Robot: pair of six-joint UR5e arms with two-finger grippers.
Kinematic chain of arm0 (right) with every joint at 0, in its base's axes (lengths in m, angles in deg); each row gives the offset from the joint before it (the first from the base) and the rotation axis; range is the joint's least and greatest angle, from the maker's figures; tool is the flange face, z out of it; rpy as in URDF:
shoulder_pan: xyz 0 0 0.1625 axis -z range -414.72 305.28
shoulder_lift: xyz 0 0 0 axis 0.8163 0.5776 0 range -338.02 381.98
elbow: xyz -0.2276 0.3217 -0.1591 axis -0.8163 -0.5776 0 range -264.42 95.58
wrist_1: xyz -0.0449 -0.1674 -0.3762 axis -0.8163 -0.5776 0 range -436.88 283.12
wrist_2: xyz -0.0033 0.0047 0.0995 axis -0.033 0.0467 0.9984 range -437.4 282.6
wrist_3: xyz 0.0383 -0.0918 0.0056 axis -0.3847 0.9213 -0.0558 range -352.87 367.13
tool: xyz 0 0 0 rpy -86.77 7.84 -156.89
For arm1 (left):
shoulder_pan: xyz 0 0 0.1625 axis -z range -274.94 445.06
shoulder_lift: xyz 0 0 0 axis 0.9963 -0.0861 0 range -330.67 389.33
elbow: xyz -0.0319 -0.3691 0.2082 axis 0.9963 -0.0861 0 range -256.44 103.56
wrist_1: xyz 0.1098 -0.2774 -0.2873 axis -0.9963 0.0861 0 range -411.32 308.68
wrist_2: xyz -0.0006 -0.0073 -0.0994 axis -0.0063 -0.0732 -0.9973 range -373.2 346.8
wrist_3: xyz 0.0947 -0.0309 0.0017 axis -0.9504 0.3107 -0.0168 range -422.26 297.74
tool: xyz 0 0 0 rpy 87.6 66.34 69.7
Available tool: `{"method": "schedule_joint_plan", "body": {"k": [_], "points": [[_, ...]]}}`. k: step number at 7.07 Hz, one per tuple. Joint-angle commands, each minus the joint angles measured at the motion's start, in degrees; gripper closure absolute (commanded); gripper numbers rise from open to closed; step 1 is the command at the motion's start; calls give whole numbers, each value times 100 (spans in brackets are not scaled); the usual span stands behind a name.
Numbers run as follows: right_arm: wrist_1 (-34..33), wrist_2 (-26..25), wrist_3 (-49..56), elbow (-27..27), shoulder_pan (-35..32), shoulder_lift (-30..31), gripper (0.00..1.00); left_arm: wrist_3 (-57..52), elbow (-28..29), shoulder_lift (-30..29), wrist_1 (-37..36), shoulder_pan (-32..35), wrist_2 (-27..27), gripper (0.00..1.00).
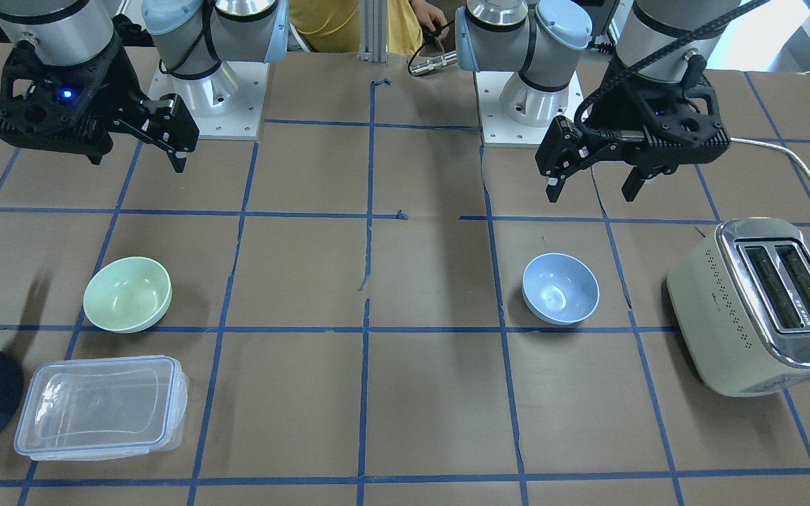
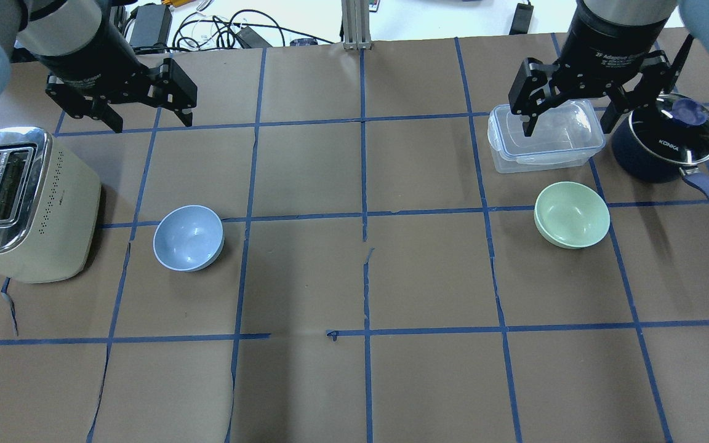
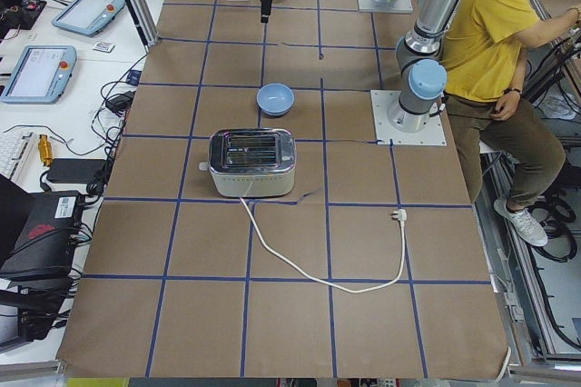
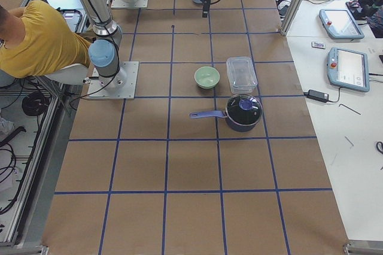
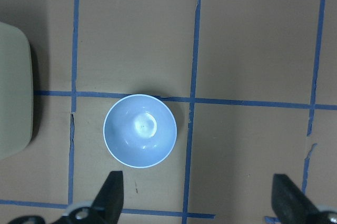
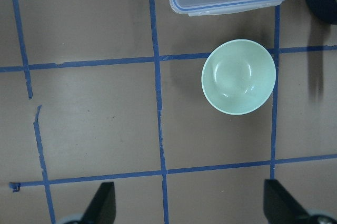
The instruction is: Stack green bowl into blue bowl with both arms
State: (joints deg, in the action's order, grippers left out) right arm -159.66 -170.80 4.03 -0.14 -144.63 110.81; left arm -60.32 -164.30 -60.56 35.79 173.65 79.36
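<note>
The green bowl (image 2: 572, 215) stands upright on the table on my right side; it also shows in the front view (image 1: 127, 294) and the right wrist view (image 6: 238, 76). The blue bowl (image 2: 188, 238) stands upright on my left side, also in the front view (image 1: 560, 288) and the left wrist view (image 5: 139, 131). My left gripper (image 2: 150, 117) hangs open and empty, high above the table beyond the blue bowl. My right gripper (image 2: 568, 123) hangs open and empty, high over the table, on my side of the green bowl. The two bowls are far apart.
A cream toaster (image 2: 22, 203) stands left of the blue bowl, its cord (image 3: 318, 260) trailing over the table. A clear lidded container (image 2: 545, 135) and a dark pot with glass lid (image 2: 662, 138) stand just beyond the green bowl. A person in yellow (image 3: 490, 33) sits behind the robot.
</note>
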Motion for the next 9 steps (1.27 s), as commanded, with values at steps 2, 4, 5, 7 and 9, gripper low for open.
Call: {"method": "schedule_joint_plan", "body": {"k": [2,4,5,7,9], "points": [[-1,23,-15,2,0,2,0,8,-47,24,-10,96,8,0],[8,23,-15,2,0,3,0,-1,-29,7,-27,141,25,0],[8,41,-15,10,0,3,0,-1,-47,16,-36,141,17,0],[-1,50,-15,45,0,3,0,-1,-56,16,-36,141,17,0],[-1,41,-7,45,0,3,0,-1,-56,16,-27,141,8,0]]}}
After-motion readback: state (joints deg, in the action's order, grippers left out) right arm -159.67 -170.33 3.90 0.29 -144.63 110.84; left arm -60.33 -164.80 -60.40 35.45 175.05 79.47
